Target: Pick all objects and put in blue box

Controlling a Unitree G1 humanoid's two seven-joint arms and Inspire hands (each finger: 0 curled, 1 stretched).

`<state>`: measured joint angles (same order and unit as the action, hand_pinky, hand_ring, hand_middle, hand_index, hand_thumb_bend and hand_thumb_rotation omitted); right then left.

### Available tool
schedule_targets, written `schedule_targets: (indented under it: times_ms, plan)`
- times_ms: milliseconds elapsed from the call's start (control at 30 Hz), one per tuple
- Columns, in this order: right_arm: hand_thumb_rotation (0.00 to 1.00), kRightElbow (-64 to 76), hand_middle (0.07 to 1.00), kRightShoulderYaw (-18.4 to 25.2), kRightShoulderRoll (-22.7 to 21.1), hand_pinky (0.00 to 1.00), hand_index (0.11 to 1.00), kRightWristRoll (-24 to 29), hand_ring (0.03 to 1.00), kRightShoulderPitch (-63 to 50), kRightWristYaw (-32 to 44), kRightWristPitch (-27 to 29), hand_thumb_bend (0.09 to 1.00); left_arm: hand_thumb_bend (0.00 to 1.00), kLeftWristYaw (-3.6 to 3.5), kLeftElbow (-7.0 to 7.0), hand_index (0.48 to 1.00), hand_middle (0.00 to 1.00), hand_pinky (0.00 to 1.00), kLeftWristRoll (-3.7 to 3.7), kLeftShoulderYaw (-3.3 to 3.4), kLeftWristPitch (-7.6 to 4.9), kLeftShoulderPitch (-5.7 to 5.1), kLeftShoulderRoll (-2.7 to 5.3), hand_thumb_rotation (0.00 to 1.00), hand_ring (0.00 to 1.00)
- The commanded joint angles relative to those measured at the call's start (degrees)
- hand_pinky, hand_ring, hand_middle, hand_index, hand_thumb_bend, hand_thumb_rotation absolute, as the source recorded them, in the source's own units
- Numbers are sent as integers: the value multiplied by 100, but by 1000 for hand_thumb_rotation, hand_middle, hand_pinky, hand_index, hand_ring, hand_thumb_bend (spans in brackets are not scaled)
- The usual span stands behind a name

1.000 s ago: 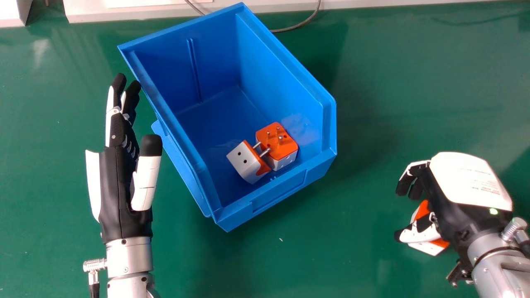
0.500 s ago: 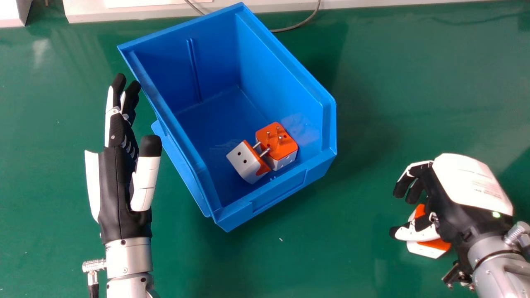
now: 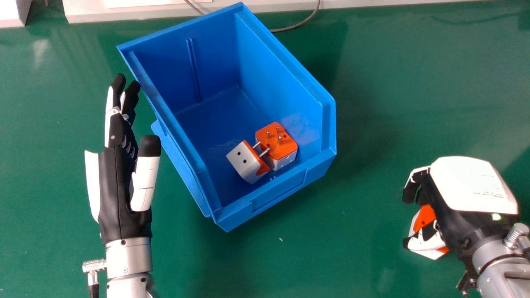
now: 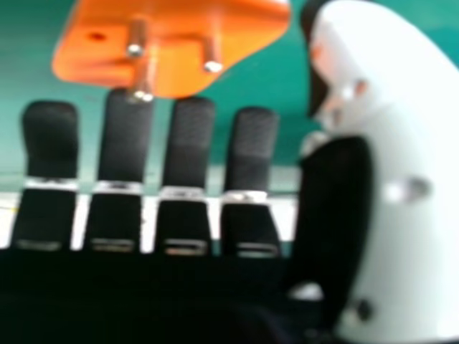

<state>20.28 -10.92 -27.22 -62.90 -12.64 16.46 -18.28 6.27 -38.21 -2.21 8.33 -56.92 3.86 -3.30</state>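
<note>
Print point(image 3: 489, 187) on right hand point(image 3: 453, 203), seemingly illegible

We note a green counter point(image 3: 393, 74) (glossy, with a pale reflection at left), bordered beyond by a white ledge point(image 3: 140, 15) and grey cable point(image 3: 295, 26).

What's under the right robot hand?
A white and orange plug adapter lies partly under the right robot hand; the right hand view shows its orange face and metal prongs. The robot hand hides the area beneath; I can't tell if anything else is there.
</note>
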Motion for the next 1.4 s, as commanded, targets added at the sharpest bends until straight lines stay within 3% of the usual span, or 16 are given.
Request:
schedule_targets:
  times_ms: [0, 167, 367, 533, 633, 767, 1100, 1367]
  plan:
    - [113, 247, 801, 46, -86, 594, 752, -125, 755, 1, 366, -159, 903, 963, 3, 119, 951, 931, 986, -39, -10, -60, -23, 5, 926, 953]
    - [144, 427, 884, 37, -96, 704, 825, -268, 856, 46, 1056, -361, 951, 963, 6, 127, 951, 930, 987, -44, -4, -67, -42, -5, 926, 952]
    - [185, 556, 963, 15, -31, 853, 917, -430, 953, 109, 1680, -541, 985, 962, -66, 136, 949, 931, 986, 64, -12, -59, -39, 11, 923, 952]
    - [216, 549, 988, 3, -26, 933, 968, -535, 985, 153, 1888, -546, 997, 958, -49, 120, 949, 931, 987, 4, -6, -51, -32, -22, 919, 952]
    - [226, 535, 994, 15, 19, 952, 981, -542, 993, 148, 1877, -541, 999, 960, -77, 88, 949, 931, 986, 38, -6, -61, -11, -25, 920, 953]
    - [224, 483, 998, 2, 83, 967, 983, -589, 997, 177, 1961, -637, 1000, 964, -56, 139, 949, 932, 987, -5, -5, -20, -23, -27, 921, 954]
    - [183, 226, 1000, -73, 172, 971, 980, -683, 1000, 187, 2148, -762, 1000, 964, -83, 142, 950, 931, 988, 38, -1, -38, -20, -2, 919, 953]
    - [146, 176, 1000, -51, 170, 929, 971, -616, 1000, -40, 2086, -737, 1000, 964, -71, 194, 950, 931, 987, -3, 1, -9, -29, -15, 918, 951]
